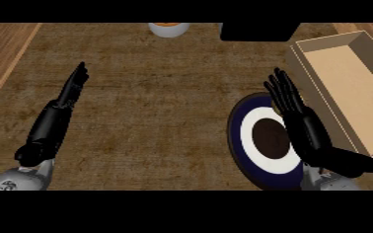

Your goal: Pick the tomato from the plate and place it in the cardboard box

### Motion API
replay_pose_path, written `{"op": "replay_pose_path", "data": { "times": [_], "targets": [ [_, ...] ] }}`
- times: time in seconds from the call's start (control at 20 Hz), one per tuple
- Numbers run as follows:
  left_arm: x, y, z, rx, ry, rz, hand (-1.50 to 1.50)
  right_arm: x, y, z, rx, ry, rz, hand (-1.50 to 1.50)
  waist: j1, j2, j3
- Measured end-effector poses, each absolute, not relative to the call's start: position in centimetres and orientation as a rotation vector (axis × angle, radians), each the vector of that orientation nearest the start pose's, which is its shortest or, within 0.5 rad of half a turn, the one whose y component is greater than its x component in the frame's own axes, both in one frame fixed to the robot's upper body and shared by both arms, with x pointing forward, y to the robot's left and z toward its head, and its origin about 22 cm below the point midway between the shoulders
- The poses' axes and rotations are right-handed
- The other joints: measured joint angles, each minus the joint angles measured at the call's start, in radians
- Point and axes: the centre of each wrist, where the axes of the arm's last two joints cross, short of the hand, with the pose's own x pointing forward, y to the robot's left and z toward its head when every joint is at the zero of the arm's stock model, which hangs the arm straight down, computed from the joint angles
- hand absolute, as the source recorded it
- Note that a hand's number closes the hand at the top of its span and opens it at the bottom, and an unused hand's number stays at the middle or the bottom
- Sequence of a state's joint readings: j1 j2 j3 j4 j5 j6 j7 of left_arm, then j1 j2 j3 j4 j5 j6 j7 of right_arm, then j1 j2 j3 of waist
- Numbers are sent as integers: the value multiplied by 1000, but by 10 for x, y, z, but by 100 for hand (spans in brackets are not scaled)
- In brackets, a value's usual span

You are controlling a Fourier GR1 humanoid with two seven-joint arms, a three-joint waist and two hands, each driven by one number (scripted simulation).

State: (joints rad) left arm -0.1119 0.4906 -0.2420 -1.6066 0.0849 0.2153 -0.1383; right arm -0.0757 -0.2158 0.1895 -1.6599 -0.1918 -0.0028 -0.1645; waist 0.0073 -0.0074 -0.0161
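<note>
Tomato: I cannot tell where it lies, since none shows on the visible part of the round plate with navy rim, white ring and dark brown centre (235, 123), which sits near and right. The black right hand (310, 128) hangs over the plate's right side, fingers straight and released, holding nothing, between the plate's centre and the open tan cardboard box (342, 79) just right of it. Far off stand a white cup with an orange top (169, 28) and a black block (258, 31). The black left hand (58, 111) rests well apart at the left over the brown counter (160, 103), fingers straight.
</note>
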Motion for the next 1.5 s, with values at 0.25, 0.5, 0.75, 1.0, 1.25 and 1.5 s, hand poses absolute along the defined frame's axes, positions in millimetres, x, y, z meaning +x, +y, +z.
{"op": "replay_pose_path", "data": {
  "times": [0.25,0.5,0.75,1.0,1.25,1.5],
  "targets": [
    [253,281,41,257,-1717,-178,0,234,-293,45,-257,-1866,-13,150,-57,-6,9],
    [246,282,30,216,-1625,31,0,188,-384,30,-892,-1632,-107,-150,-104,4,7],
    [249,273,39,143,-1576,111,0,133,-415,29,-1264,-1550,-54,-150,-70,2,13],
    [252,264,46,104,-1554,120,0,99,-410,53,-1349,-1410,159,-150,-40,7,12],
    [256,265,54,84,-1555,108,0,87,-398,78,-1235,-1176,371,-150,-15,14,9],
    [257,258,54,73,-1552,106,0,96,-357,117,-1133,-1037,432,-150,-4,13,11]
  ]
}}
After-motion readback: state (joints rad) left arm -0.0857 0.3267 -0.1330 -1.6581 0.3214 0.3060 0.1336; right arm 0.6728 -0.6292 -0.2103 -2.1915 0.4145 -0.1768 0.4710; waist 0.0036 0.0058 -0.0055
